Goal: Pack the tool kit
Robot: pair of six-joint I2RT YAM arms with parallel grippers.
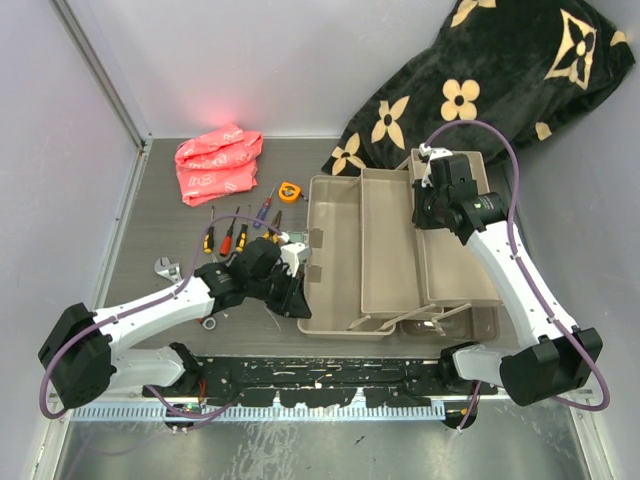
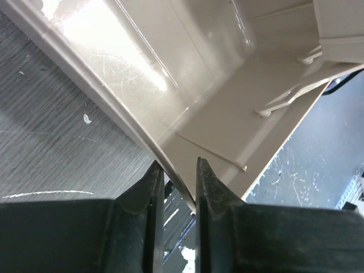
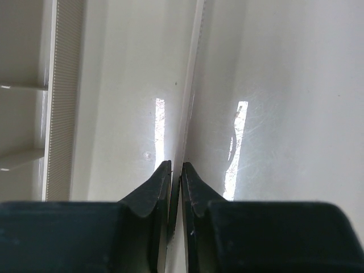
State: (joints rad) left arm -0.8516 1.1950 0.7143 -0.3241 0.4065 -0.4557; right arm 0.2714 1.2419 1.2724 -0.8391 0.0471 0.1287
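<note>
Nearest the arm bases, the left gripper point(image 2: 177, 170) is set at the near left corner of the open toolbox point(image 1: 470, 322). Its jaws are parted only narrowly and straddle the thin wall of the left tray point(image 2: 227, 114). Whether that wall is actually pressed cannot be told. The placement is judged to be a hold for swinging the hinged tray. The tray is made of smooth, glossy beige plastic, finely scratched, with straight walls and a flat strap riveted to its end.

Further in, the right gripper point(image 3: 176, 168) is brought down on the far end of the right tray point(image 1: 460, 270). Its jaws are pinched tight on an upright beige rim, so the two sides are judged to be steadied together. Window glare is reflected in the flat plastic on both sides of that rim. The trays are spread out in steps over the translucent brown base, and nothing is seen inside them.

Left of the box, on the grey wood-grain tabletop point(image 1: 150, 215), the tools lie unpacked. A metal-headed wrench point(image 1: 164, 267) is nearest, then the slim screwdrivers point(image 1: 228, 238) and, half hidden by the arm, the pliers point(image 1: 275, 232). The small round tape measure point(image 1: 289, 190) lies beyond them.

Furthest back, a crumpled pink bag point(image 1: 218, 163) and a soft, black flower-patterned blanket point(image 1: 500, 70) are left aside.
</note>
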